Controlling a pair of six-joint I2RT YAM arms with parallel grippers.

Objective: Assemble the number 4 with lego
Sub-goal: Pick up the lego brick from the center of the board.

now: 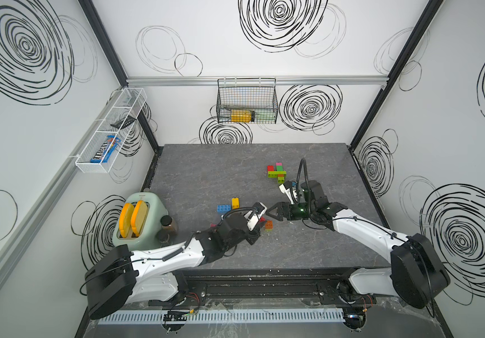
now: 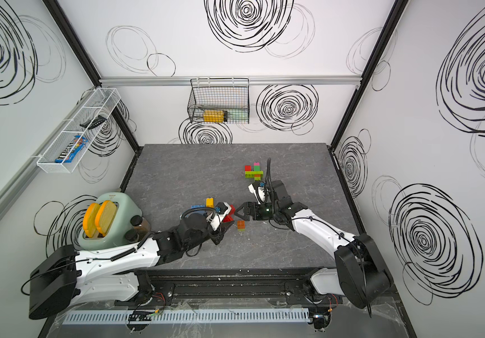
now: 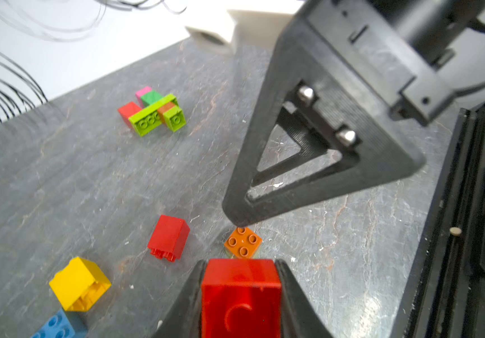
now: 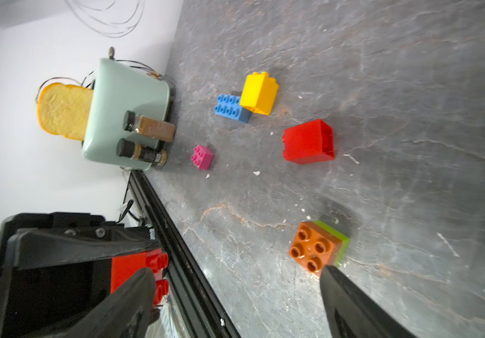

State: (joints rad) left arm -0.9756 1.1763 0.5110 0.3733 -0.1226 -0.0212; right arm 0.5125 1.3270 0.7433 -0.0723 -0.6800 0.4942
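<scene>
Two grippers nearly tip to tip: left gripper [image 3: 239,264] pinching red brick [image 3: 241,298], right gripper [image 1: 269,213] spread wide beside orange brick [image 1: 269,224]; build [image 1: 277,173] farther back, nearer right arm.

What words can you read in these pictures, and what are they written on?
"m&m's": on the candy packet in the white wire shelf.
Toaster: there is a small mark on its top, too small to read.
Jars: the labels are too blurred to read.
Nothing else has writing that I can make out.
</scene>
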